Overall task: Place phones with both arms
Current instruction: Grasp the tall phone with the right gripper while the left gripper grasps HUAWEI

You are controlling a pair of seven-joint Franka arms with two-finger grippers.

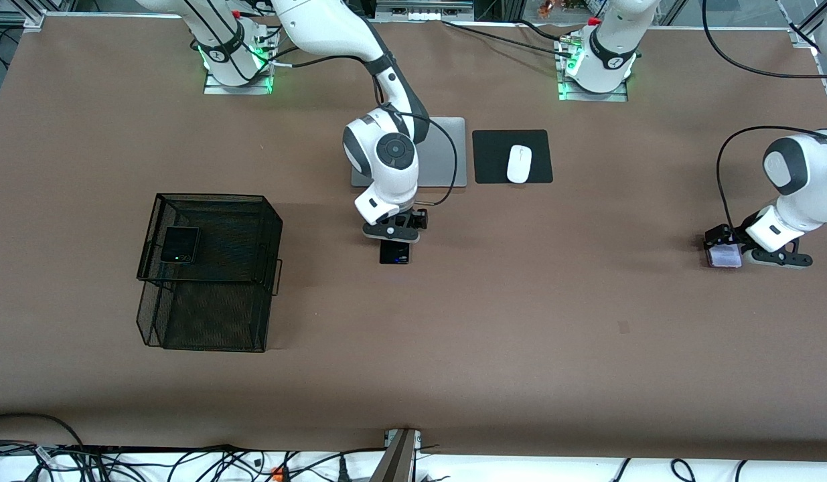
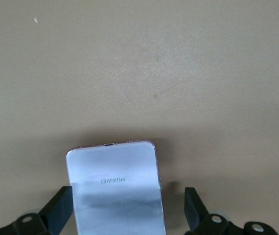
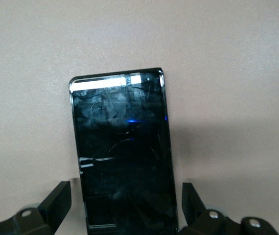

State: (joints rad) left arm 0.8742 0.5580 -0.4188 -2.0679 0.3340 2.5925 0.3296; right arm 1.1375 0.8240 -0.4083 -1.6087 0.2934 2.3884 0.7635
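Here, the long black phone (image 3: 122, 152) lies flat on the bench between my right tool's (image 3: 125, 208) wide-open fingers, its long axis pointing straight away from the tool. My left tool (image 2: 127, 210), equally wide, straddles the lilac phone (image 2: 115, 188) likewise, gripping nothing.

A pale lilac phone (image 2: 116, 188) lay flat on the brown table (image 2: 178, 73), its mirrored back showing HUAWEI lettering. The left gripper (image 2: 125, 213) straddled it with its fingers (image 2: 58, 210) spread, one close beside the phone's edge, the other clear of it.
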